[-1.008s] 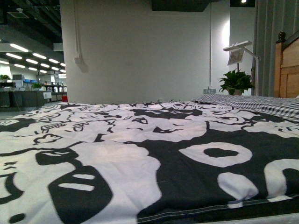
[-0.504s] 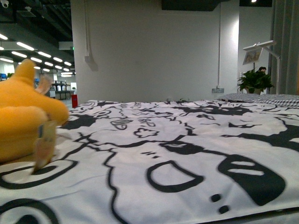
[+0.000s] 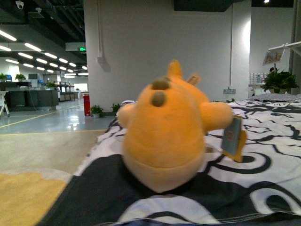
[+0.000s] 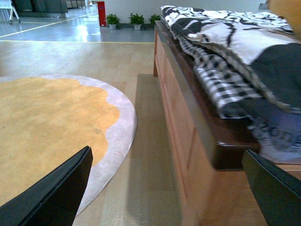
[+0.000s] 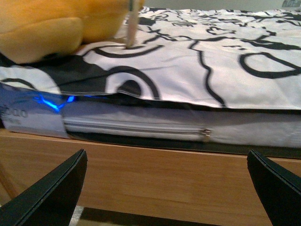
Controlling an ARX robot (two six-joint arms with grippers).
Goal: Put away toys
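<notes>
Orange plush point(image 3: 164, 136): snout facing robot, body extending away.

The plush point(image 3: 167, 136) faced the front camera snout-on, so the body behind was hidden, and the print on its tag point(image 3: 231, 135) was too blurred to read. The right wrist view cut the plush off at the frame's edge, and the left wrist view caught only an orange sliver of it. The fingers of the left gripper point(image 4: 165, 155) and right gripper point(image 5: 165, 154) ran out of frame, showing only as dark wedges.
</notes>
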